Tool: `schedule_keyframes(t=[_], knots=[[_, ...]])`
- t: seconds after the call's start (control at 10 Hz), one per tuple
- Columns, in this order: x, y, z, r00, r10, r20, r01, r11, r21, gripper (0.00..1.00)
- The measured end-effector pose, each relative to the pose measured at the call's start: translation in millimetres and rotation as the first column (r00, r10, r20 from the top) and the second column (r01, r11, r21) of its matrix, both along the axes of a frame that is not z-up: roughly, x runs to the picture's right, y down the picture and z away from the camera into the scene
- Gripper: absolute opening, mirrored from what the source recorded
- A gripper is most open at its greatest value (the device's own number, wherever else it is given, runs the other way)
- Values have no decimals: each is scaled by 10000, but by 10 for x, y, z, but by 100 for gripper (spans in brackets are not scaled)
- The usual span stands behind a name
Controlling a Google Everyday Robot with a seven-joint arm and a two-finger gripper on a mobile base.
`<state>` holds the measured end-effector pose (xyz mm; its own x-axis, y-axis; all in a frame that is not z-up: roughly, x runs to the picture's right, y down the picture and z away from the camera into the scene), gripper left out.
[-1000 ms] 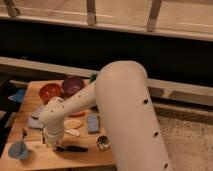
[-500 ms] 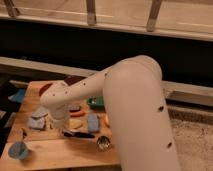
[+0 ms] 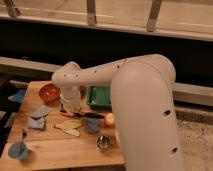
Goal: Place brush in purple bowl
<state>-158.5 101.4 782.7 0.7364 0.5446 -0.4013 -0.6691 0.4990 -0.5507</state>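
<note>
claw: claw [image 3: 71, 106] hangs low over the counter [image 3: 55, 150], just right of the orange-red bowl [image 3: 49, 91]; it is closed.
brush: a slim dark streak [image 3: 94, 115] juts right from under the claw, in front of the green tray [image 3: 99, 96]; probably the brush. Held or lying, cannot tell.
purple bowl: not visible; judged to sit behind the wrist of the arm [image 3: 95, 75].
step: carry and release over the bowl.
method: centre the bristle head over the bowl, lower close, then release.
risk: the long handle may tip over the rim; the red bowl is adjacent, so confirm the colour.
</note>
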Motion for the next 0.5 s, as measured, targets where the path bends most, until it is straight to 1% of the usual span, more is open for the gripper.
schedule_keyframes(t=[0.1, 0.3, 0.5], knots=[[90, -267, 72, 9998, 99, 165, -103, 9996, 270, 0], [265, -514, 139, 9991, 349, 227, -359, 9982, 488, 0], [204, -529, 133, 9987, 379, 354, -397, 9978, 524, 0]])
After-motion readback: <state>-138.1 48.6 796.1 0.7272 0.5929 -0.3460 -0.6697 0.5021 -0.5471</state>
